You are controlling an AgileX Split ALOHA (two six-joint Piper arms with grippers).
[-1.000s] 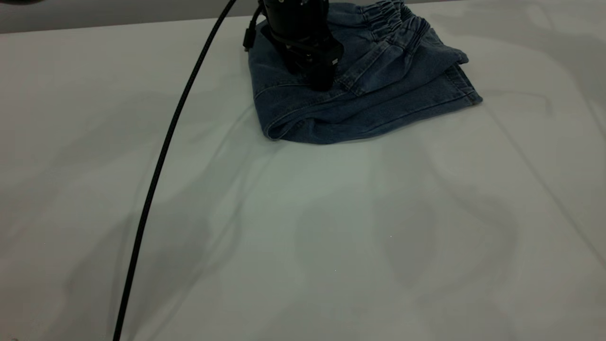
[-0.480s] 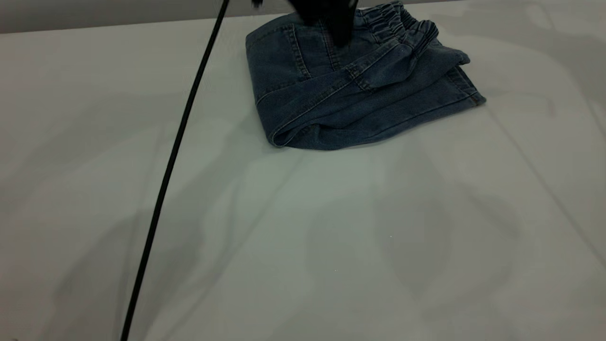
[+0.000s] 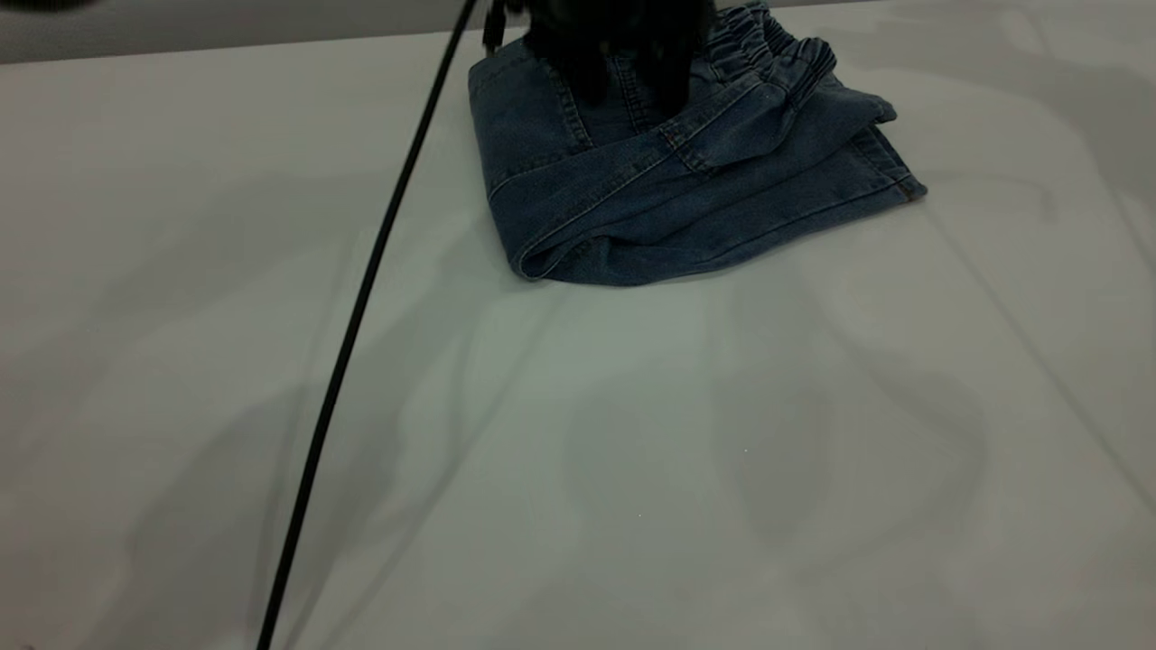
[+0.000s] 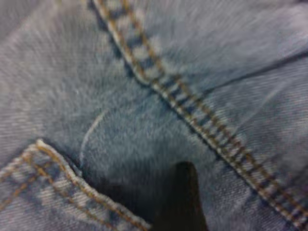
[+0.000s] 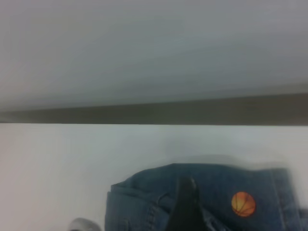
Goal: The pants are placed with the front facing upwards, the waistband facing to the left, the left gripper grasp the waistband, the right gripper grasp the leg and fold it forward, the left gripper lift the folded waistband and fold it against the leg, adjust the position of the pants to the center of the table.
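A: Where are the pants [image 3: 686, 181]?

B: Folded into a bundle at the far side of the desk [image 3: 578, 433], not its center, with the waistband [image 3: 768, 45] on top.

A: And the hands?

B: The left hand [image 3: 623, 54] hangs low over the bundle's far part; whether it's spread or pinching denim, I can't tell. The right hand [image 5: 185, 202] looks at the pants from the near side, its state equally unclear.

A: The risk?

B: Dragging by one layer could pull the fold open, and the cable [image 3: 361, 307] might snag.
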